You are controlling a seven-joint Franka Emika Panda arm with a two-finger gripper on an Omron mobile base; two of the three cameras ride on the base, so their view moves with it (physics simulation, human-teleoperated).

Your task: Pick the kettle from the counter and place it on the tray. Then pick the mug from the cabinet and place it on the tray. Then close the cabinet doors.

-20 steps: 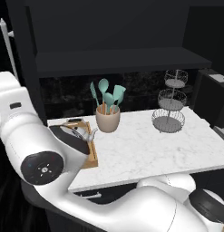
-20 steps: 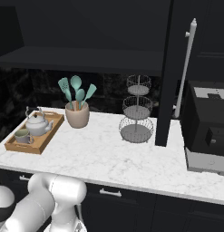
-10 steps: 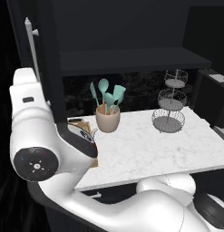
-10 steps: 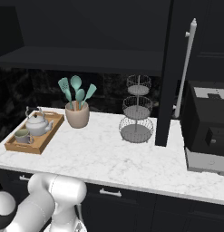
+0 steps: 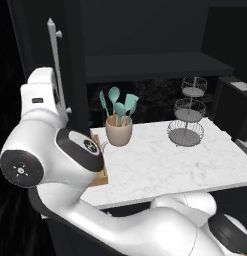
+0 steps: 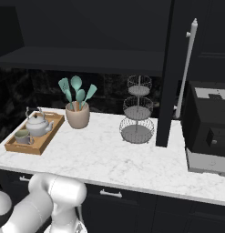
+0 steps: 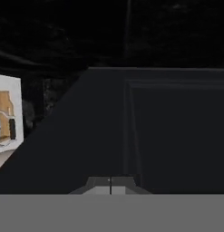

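- The counter (image 6: pixel 109 154): white marble, grey veins.
- The tray (image 6: pixel 41 141): light brown wood.
- The kettle (image 6: pixel 37 127): pale grey-white.
- Utensil pot (image 6: pixel 78 116): tan, holding teal utensils (image 6: pixel 75 91).
- Cabinet doors (image 6: pixel 171 68): black, silver bar handle (image 6: pixel 186 68).

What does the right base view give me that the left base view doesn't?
Right base view: the kettle and the mug sitting on the tray, the right cabinet door standing open, and a black appliance. Left base view: the left cabinet door open with its bar handle, and the arm in front. Both: the counter, utensil pot and wire stand.
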